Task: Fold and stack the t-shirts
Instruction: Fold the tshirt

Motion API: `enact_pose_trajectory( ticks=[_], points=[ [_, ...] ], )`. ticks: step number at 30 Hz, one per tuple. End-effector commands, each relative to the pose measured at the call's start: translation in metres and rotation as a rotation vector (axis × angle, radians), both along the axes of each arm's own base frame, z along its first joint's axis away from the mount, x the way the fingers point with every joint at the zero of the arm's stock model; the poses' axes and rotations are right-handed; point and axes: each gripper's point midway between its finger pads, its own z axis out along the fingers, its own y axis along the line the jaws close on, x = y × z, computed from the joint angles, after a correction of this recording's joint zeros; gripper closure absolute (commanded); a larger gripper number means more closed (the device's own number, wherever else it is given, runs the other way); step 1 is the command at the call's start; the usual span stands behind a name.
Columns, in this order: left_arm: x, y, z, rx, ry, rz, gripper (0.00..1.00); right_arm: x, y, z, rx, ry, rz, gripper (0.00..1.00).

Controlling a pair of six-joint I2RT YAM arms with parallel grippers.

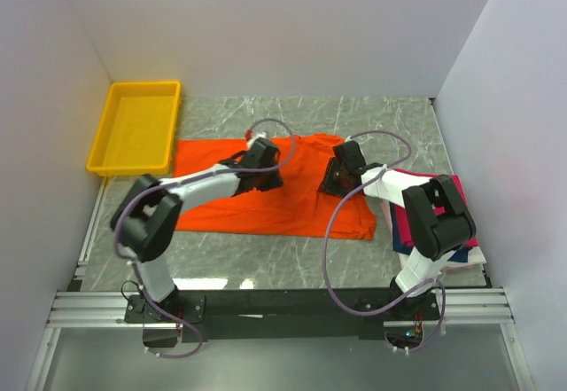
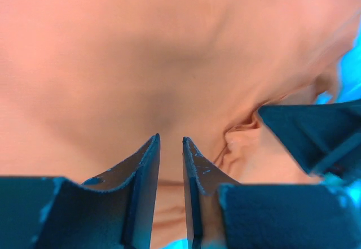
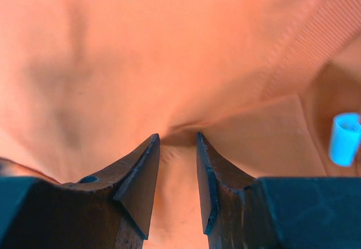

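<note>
The bright orange t-shirt point(image 1: 292, 205) lies spread on the marble table at the middle. My left gripper point(image 1: 266, 168) moves above its upper middle and my right gripper point(image 1: 339, 176) rests on its upper right part. In the left wrist view the jaws of the left gripper point(image 2: 170, 139) stand close together with orange cloth point(image 2: 141, 51) between them. In the right wrist view the right gripper point(image 3: 177, 136) stands part open at a puckered fold of the orange cloth point(image 3: 169, 46); the ribbed collar point(image 3: 316, 40) shows at upper right. A pile of magenta-pink point(image 1: 403, 221), white point(image 1: 388, 187) and navy point(image 1: 461, 254) t-shirts lies at the right, partly hidden by my right arm.
A yellow plastic tray point(image 1: 142, 87) stands at the back left corner, nothing in it. White walls close in the table on the left, back and right. A small pale blue object point(image 3: 344, 139) shows at the right edge of the right wrist view.
</note>
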Motion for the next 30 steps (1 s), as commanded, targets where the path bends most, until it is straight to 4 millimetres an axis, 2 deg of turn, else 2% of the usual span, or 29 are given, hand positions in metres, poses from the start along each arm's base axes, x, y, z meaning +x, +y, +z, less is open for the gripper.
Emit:
enact_pose_trajectory(
  ticks=[1,3,5,8,9,11,12,13,17,21,24,25,26,27,30],
  points=[
    [0.014,0.032,0.052,-0.085,-0.098,0.114,0.71,0.014,0.014,0.004,0.001,-0.032,0.037,0.6],
    [0.015,0.052,0.056,-0.089,-0.096,0.166,0.69,0.015,0.014,0.003,-0.017,-0.031,0.037,0.6],
    [0.006,0.071,0.058,-0.096,-0.092,0.201,0.65,0.013,0.013,0.004,-0.028,-0.033,0.034,0.58],
    [-0.002,0.1,0.057,-0.119,-0.076,0.264,0.59,0.015,0.005,0.016,-0.048,-0.072,0.009,0.48],
    [-0.001,0.112,0.057,-0.126,-0.075,0.296,0.55,0.016,0.005,0.027,-0.042,-0.098,0.003,0.45],
    [-0.011,0.129,0.053,-0.139,-0.051,0.337,0.55,0.018,0.0,0.038,-0.06,-0.122,-0.014,0.39],
    [-0.01,0.144,0.05,-0.138,-0.042,0.379,0.55,0.019,-0.001,0.049,-0.055,-0.15,-0.015,0.37],
    [-0.015,0.155,0.048,-0.137,-0.035,0.411,0.55,0.018,-0.004,0.053,-0.064,-0.155,-0.022,0.33],
    [-0.028,0.201,0.034,-0.074,0.015,0.58,0.55,0.016,-0.006,0.078,-0.055,-0.205,-0.027,0.33],
    [-0.034,0.239,0.03,-0.064,0.025,0.723,0.53,-0.001,0.0,0.078,-0.048,-0.202,-0.007,0.33],
    [-0.04,0.26,0.018,-0.093,0.059,0.777,0.53,-0.018,0.001,0.071,-0.036,-0.186,-0.007,0.34],
    [-0.04,0.262,0.012,-0.105,0.069,0.775,0.54,-0.022,0.004,0.07,-0.023,-0.188,-0.004,0.34],
    [-0.039,0.263,0.009,-0.109,0.074,0.766,0.54,-0.031,0.002,0.061,-0.023,-0.168,-0.003,0.35],
    [-0.038,0.264,0.007,-0.125,0.084,0.758,0.56,-0.034,0.003,0.065,-0.004,-0.181,-0.01,0.35],
    [-0.035,0.265,-0.003,-0.123,0.105,0.747,0.56,-0.049,0.003,0.061,0.008,-0.175,-0.006,0.36]
  ],
)
